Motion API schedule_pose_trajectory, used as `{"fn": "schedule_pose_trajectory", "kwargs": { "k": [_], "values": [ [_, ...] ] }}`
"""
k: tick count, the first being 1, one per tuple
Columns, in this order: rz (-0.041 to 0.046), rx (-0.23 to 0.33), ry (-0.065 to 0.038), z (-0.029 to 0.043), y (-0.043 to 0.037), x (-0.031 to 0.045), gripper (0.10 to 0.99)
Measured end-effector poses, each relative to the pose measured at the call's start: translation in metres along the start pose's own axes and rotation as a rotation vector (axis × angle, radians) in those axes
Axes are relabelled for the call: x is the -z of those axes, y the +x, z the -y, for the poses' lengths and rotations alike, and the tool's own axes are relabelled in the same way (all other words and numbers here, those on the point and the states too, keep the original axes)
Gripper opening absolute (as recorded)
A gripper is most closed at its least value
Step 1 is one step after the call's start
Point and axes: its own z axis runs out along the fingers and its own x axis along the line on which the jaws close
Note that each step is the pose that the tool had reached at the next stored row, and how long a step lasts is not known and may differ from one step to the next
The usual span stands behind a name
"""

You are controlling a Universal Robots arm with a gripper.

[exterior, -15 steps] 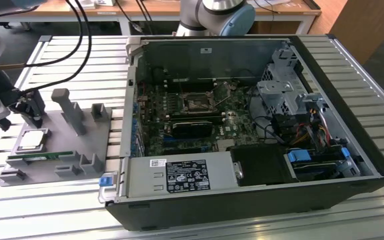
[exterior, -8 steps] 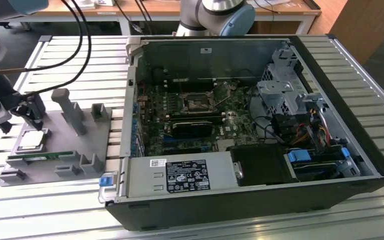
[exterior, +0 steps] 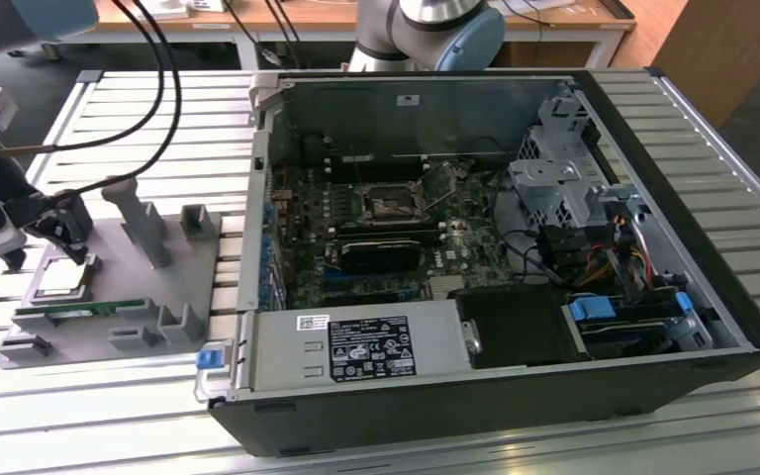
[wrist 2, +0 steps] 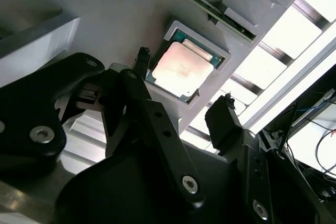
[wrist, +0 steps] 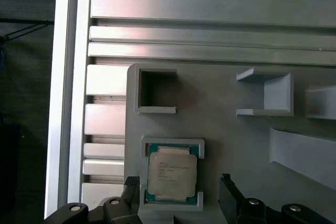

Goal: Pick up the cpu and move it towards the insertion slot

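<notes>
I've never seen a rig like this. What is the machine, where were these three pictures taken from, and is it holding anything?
It is a robot arm ending in a two-fingered gripper. The exterior view comes from a camera standing off the arm, looking over a slatted metal table. On the table are an opened computer case and a grey holder tray. The two wrist views come from cameras riding on the arm, looking past its black fingers. The tray carries the cpu, a shiny square chip in its own recess, and a green memory stick. The gripper holds nothing: it is open, one finger on each side of the chip. The insertion slot is inside the case.
</notes>
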Motion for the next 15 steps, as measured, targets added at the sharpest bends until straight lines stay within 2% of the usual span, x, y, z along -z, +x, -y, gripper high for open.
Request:
{"fn": "schedule_pose_trajectory", "kwargs": {
  "k": [6,11,15],
  "values": [
    [-0.0001,0.0,0.0,0.0008,0.0005,-0.0068,0.706],
    [0.0001,-0.003,0.003,0.001,0.0019,-0.0155,0.706],
    [0.0002,-0.005,0.003,0.0011,0.0027,-0.019,0.706]
  ]
}}
